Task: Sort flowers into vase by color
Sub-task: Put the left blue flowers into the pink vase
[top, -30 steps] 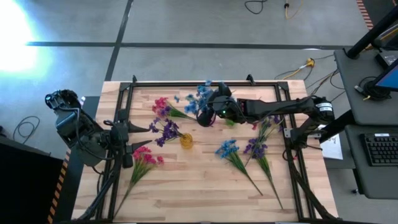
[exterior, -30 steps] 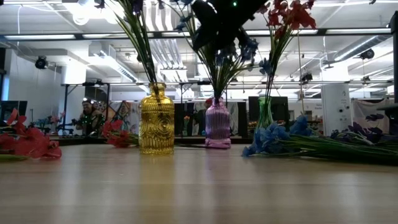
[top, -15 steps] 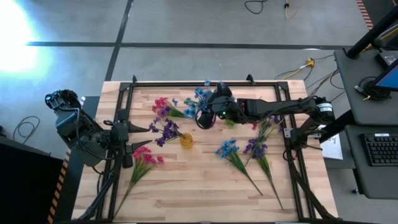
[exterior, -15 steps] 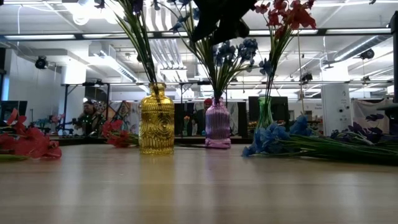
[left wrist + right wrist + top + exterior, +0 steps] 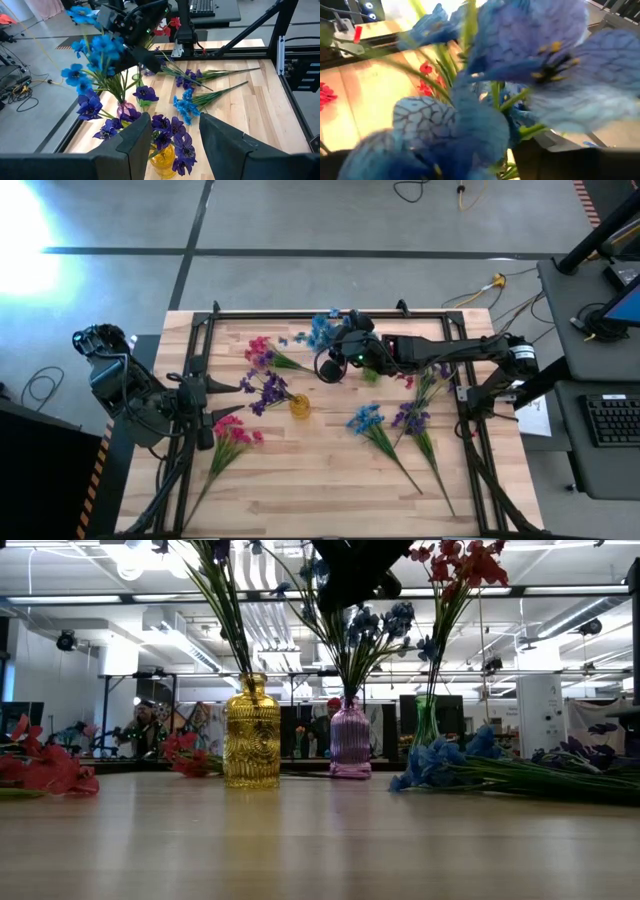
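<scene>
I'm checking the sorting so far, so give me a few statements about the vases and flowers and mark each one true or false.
1. The amber ribbed glass vase holds purple flowers. True.
2. The pink ribbed glass vase holds red blooms. False: it holds bright blue flowers.
3. The right pincer hangs over the blue flowers in the pink vase. True.
4. No loose sprigs remain on the wooden table. False: a blue sprig, a purple sprig and a red-pink sprig lie there.
5. The left pincer grips a red-pink sprig. False: it waits at the table's left edge, holding nothing.
</scene>
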Robot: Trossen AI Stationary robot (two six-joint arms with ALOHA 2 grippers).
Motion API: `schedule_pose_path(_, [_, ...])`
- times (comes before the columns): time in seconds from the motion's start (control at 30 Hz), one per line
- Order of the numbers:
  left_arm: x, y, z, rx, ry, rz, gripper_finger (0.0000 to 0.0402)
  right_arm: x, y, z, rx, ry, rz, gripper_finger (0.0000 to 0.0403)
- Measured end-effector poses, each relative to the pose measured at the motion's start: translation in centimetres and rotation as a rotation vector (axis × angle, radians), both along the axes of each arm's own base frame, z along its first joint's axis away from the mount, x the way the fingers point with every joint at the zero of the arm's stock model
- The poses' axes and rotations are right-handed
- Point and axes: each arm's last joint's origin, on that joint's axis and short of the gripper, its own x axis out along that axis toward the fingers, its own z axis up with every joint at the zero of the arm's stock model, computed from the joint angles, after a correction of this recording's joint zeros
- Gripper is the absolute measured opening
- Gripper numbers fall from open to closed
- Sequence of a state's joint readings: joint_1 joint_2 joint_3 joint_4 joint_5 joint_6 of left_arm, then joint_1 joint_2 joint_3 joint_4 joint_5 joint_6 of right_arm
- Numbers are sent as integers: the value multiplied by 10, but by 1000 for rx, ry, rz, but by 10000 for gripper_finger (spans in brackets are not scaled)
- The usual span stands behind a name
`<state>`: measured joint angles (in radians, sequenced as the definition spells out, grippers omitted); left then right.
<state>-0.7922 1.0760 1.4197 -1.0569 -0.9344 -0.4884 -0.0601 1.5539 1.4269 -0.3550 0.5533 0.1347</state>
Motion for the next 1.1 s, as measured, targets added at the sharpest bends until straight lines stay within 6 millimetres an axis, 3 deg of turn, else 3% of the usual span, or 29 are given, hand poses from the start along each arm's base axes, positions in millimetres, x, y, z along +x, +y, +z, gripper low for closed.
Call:
schedule_pose_path(0.27, [0, 0, -1, 1, 4, 0, 155, -1, -3, 0, -22, 22, 6, 14])
schedule_pose_path(1.1, [0, 0, -1, -1, 6, 1, 155, -3, -9, -19, -7, 56, -45, 18])
